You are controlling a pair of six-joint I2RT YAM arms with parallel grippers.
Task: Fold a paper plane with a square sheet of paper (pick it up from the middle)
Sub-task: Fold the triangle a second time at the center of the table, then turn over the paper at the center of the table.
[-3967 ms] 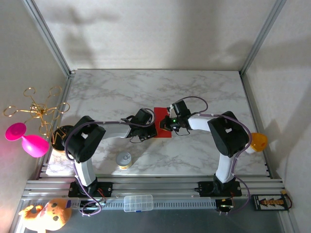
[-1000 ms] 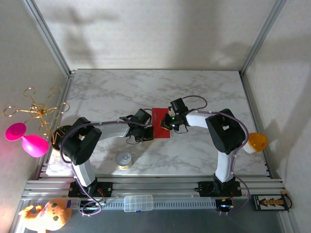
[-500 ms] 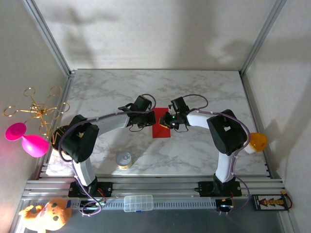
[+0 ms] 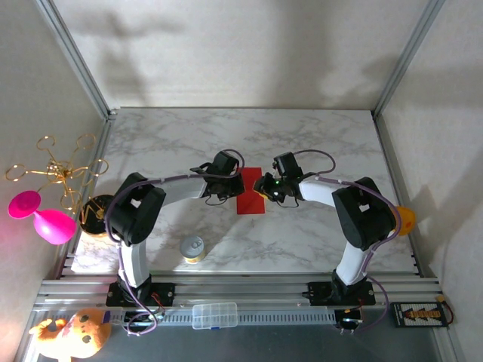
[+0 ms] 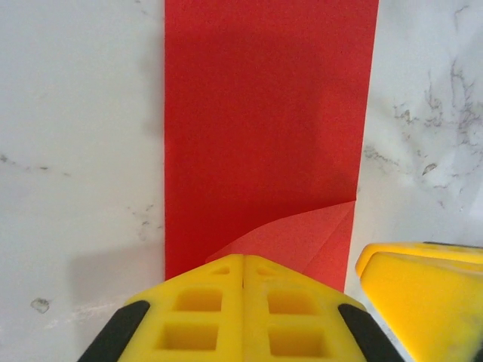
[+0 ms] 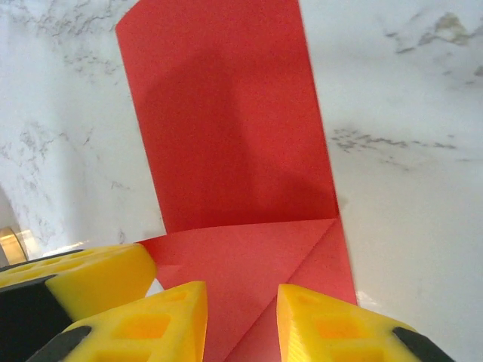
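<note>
Paper (image 4: 250,202) lies folded on the table (image 4: 166,143), with left gripper (image 4: 236,185) and right gripper (image 4: 262,188) meeting over its middle. Left wrist: closed, empty fingers press a folded corner, likely creasing it. Right wrist: fingers part-open above the paper, holding nothing.

We can read no text, label, brand or number anywhere; the square sheet of paper (image 5: 264,128) is plain, and markings on the small dark board (image 4: 422,314) are too small.
</note>
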